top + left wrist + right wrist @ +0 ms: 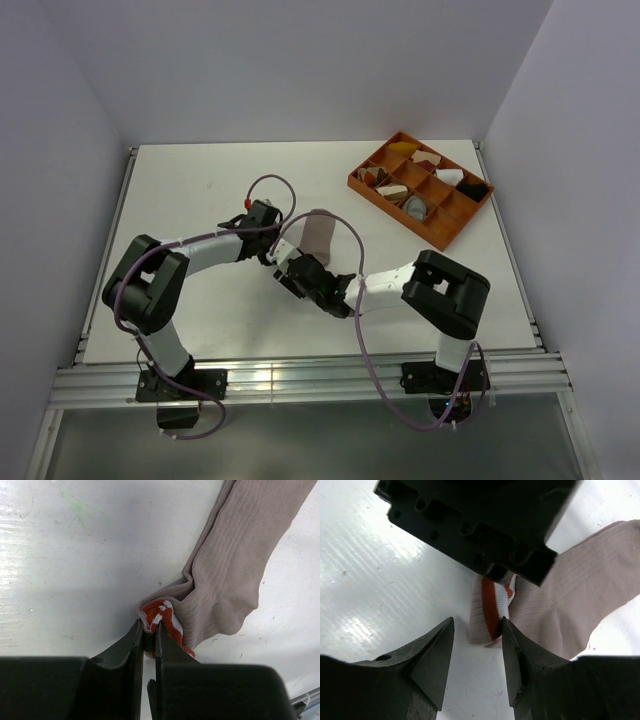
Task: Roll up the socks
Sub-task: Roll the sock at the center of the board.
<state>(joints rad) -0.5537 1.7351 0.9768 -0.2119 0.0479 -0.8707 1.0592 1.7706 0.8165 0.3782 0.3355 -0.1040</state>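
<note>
Rolling looked barely started: the pinkish-tan sock (235, 570) lay stretched out mid-surface (75, 570), only its striped cuff bunched. The left gripper (149, 627) pinched that cuff, nearly closed. The right gripper (477, 621) stood part-open and empty beside it. No grey sock was seen, possibly hidden under the arms.

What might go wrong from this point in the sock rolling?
The left gripper pinches only the edge of the striped cuff of the pinkish-tan sock, so a pull may slip it free. The right gripper, open and empty, sits very close to the left one beside the cuff; closing in risks a collision.
</note>
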